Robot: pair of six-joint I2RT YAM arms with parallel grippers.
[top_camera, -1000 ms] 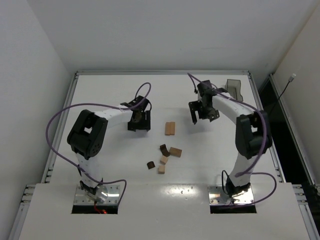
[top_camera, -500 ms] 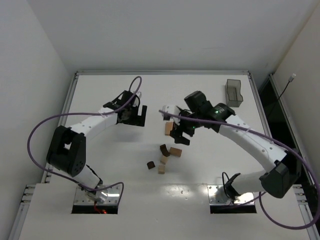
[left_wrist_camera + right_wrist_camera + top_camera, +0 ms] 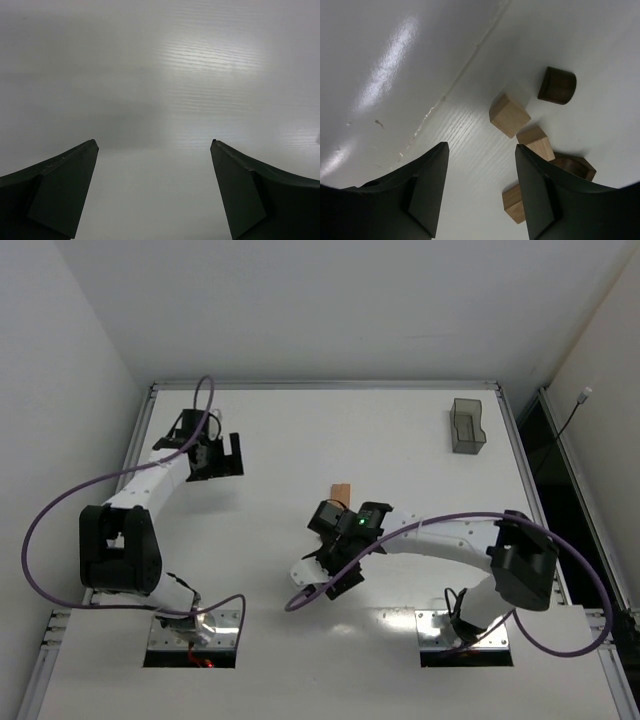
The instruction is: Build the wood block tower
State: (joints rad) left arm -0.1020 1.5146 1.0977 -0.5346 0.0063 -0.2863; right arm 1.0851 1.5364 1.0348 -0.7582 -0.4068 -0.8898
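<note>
Wood blocks scattered loose, right hand half open and empty, left hand spread

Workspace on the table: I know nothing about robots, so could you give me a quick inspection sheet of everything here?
Surface: white table, with a faint seam in the right wrist view.
Job's things: five wood blocks, tan and dark brown, lie loose below the right tool; another tan block lies apart; nothing is stacked.
Clutter: grey bin near the far right corner.
Tools: left tool open, holding nothing; right tool half open over the wood blocks.
Cables: purple cables loop from both arms.
Surroundings: plain white walls.
</note>
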